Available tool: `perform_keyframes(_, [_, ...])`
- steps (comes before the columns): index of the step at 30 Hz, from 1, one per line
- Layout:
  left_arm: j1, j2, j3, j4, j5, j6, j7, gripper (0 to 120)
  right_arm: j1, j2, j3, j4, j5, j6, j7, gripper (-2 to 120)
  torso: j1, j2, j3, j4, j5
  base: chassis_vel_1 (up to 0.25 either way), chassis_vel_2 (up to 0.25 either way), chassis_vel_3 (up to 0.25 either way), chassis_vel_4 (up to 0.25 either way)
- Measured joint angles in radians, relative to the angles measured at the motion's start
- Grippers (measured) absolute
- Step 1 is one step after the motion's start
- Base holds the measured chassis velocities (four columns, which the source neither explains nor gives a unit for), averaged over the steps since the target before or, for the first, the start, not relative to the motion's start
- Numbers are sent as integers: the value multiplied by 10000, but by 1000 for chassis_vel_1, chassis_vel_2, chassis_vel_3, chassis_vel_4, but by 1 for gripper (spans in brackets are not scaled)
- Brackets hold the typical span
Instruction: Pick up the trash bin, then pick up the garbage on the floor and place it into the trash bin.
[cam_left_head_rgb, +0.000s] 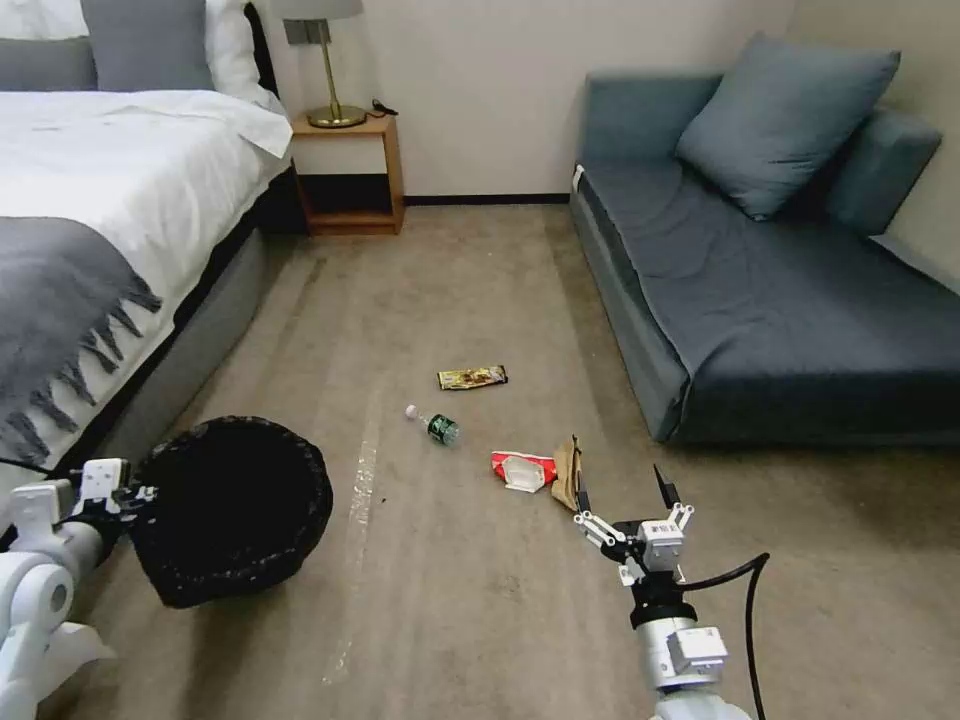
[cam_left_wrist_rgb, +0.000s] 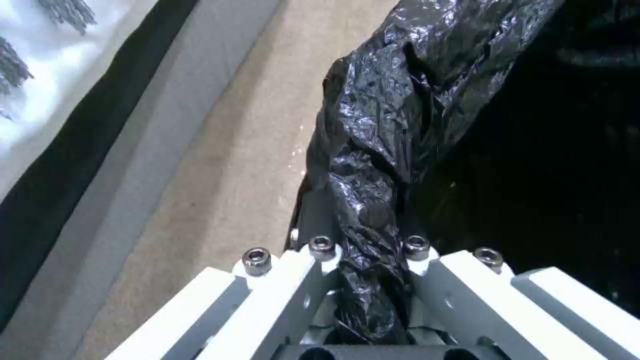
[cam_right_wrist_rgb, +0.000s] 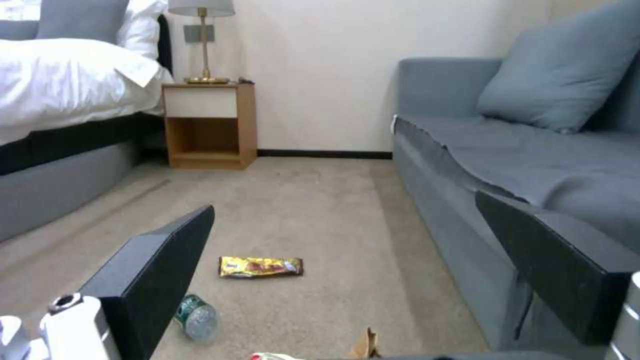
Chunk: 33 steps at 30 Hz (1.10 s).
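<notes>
Trash bin (cam_left_head_rgb: 235, 510) hangs tilted at the robot's left, near the bed (cam_left_head_rgb: 100, 200), its mouth turned toward the camera, and it seems lifted off the carpet (cam_left_head_rgb: 450, 600). The left gripper (cam_left_head_rgb: 135, 497) is clamped on its rim; in the left wrist view the fingers (cam_left_wrist_rgb: 280, 280) pinch a fold of the black bag (cam_left_wrist_rgb: 373, 165). So I judge the first step is done and the collecting of the garbage is now in hand.

The right gripper (cam_left_head_rgb: 622, 497) is spread wide and empty, its two black fingers (cam_right_wrist_rgb: 157, 270) well apart, and it hovers high above and beside the brown paper bag (cam_left_head_rgb: 567, 472). The red-and-white wrapper (cam_left_head_rgb: 523, 470) touches that bag on its left side. The next move, I think, calls for lowering the gripper over one flat piece only, and these thin pieces on carpet will be difficult to pinch.

The small bottle (cam_left_head_rgb: 434, 425) with green label lies farther, and the gold-brown snack wrapper (cam_left_head_rgb: 472, 377) lies beyond it. The blue sofa (cam_left_head_rgb: 780, 300) stands close on the right and limits the room for the arm. A nightstand (cam_left_head_rgb: 347, 170) with a lamp (cam_left_head_rgb: 325, 60) is far behind and not in the way.
</notes>
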Motion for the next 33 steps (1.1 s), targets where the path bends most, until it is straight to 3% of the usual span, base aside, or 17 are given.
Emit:
perform_keyframes(11, [185, -63, -238, -218, -33, 127, -47, 3, 112, -91, -146, -344, 123, -39, -43, 100, 1, -1, 1, -1, -1, -174, 189, 184, -193])
perform_keyframes(22, [526, -158, -549, -441, -204, 354, -57, 3, 339, -370, -502, -898, 191, -734, 153, 100, 1, 0, 1, -6, -2, -251, 249, 264, -256])
perform_keyframes(29, [1376, -915, -728, -1107, -92, 423, -1, 3, 715, -589, -902, -1305, 175, -2299, 422, 100, 1, 0, 3, -4, 0, -156, 158, 159, -142])
perform_keyframes(31, [1769, -1239, -739, -1364, 145, 423, 66, 3, 884, -757, -1054, -1484, 457, -3406, 507, 100, 1, 0, 2, -5, 0, -47, 20, 52, -18])
perform_keyframes(33, [1943, -1381, -740, -1475, 245, 421, 89, 3, 980, -833, -1118, -1595, 597, -3887, 550, 100, 1, -1, 1, -1, 0, -10, 10, 26, 7])
